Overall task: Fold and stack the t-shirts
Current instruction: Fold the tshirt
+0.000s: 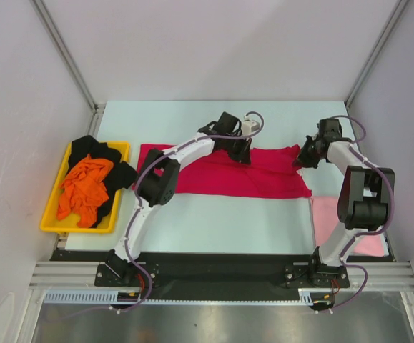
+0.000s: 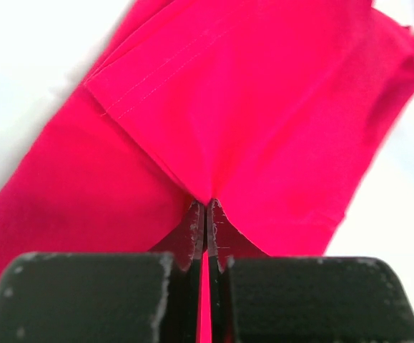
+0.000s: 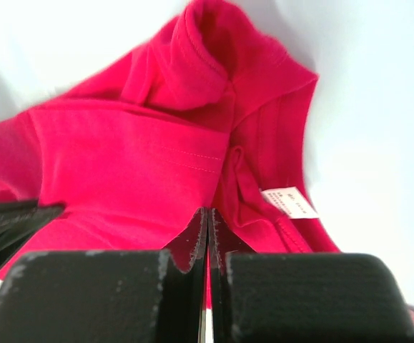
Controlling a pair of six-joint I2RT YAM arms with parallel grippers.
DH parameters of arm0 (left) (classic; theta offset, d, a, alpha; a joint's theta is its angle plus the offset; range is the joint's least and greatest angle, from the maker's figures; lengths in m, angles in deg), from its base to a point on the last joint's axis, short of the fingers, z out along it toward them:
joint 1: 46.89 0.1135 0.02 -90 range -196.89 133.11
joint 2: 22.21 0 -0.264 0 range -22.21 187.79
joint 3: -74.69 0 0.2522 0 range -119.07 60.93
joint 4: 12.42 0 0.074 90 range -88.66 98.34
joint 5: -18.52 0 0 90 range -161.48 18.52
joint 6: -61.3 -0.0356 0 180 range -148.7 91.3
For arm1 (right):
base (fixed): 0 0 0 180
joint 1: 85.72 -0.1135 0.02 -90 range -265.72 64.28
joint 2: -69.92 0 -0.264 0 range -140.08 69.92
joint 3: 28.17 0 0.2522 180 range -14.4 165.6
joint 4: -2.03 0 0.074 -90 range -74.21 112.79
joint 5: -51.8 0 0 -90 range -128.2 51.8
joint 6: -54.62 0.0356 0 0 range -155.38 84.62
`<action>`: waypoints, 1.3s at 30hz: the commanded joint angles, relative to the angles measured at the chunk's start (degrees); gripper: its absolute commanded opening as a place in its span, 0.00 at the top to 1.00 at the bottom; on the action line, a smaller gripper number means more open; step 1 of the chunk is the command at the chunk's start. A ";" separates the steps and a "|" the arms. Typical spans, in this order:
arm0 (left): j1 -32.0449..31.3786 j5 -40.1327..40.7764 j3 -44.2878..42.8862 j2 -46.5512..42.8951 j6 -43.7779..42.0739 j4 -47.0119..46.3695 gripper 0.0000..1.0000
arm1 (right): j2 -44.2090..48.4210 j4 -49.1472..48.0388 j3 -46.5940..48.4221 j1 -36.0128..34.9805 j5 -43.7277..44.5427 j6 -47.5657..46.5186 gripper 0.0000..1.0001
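I see crimson red cloth t-shirt across mid-frame, top view | left gripper clenched on its upper-edge fold | right gripper pinching its right end near white label | orange cloth t-shirt, black cloth t-shirt heaped in yellow plastic tray, left | pale pink cloth t-shirt lower right, perhaps folded, arm partly hides it

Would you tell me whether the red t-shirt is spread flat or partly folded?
Partly folded: the red t-shirt lies as a band with overlapping layers, pinched by left hand and right hand.
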 commanded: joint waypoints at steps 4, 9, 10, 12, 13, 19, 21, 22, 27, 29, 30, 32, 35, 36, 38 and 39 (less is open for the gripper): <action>1.38 -5.98 3.57 -6.46 -1.21 -0.08 1.00 | 1.46 2.28 1.19 0.59 1.18 -1.76 1.00; 1.73 -5.54 4.19 -6.02 -1.39 0.62 1.00 | 0.14 1.05 1.01 0.06 0.48 -0.88 1.00; 1.73 -5.37 4.19 -5.58 -1.39 0.97 1.00 | -0.38 1.05 1.01 -0.20 0.65 -0.97 1.00; 1.64 -5.36 3.58 -4.88 -1.39 2.11 0.99 | -0.74 0.70 0.57 -0.47 0.57 -0.80 1.00; 1.64 -5.19 3.23 -4.01 -1.39 2.47 0.96 | -0.91 0.52 0.48 -0.73 0.57 -0.80 1.00; 1.73 -4.57 -3.01 -2.15 -1.39 5.19 0.32 | -0.57 1.22 1.45 -0.73 2.14 -0.53 0.97; 2.08 -4.84 -4.42 -3.20 -1.47 5.81 0.24 | 1.62 2.10 1.80 -0.64 3.81 -0.62 0.86; 2.26 -4.93 -4.60 -3.99 -1.39 5.55 0.23 | 2.59 3.24 1.89 -0.56 4.60 -1.14 0.77; 6.82 -4.84 -3.55 -10.92 -1.39 7.38 0.22 | 8.64 7.29 -0.65 -0.20 9.00 -1.15 0.58; 10.49 -1.95 -1.36 -12.95 -4.45 9.66 0.24 | 10.24 7.64 -4.69 -0.29 9.01 -0.10 0.50; 11.82 4.07 1.70 -14.79 -5.51 10.20 0.25 | 10.94 7.73 -6.01 -0.29 9.88 0.08 0.49; 15.50 11.21 5.23 -16.73 -9.55 10.99 0.27 | 12.26 6.68 -9.17 -0.29 10.93 0.52 0.48; 20.25 20.54 11.12 -19.29 -14.29 9.86 0.28 | 11.31 4.92 -10.07 -0.29 12.95 0.00 0.47; 21.32 23.96 13.22 -19.64 -15.35 9.33 0.28 | 10.17 4.74 -9.80 -0.29 14.00 -0.88 0.47; 24.21 26.18 14.29 -19.12 -17.64 8.71 0.27 | 6.83 5.00 -9.01 -0.29 14.54 -1.50 0.47; 25.01 27.49 14.38 -18.59 -18.17 8.80 0.27 | 5.77 4.83 -8.66 -0.29 14.37 -2.11 0.47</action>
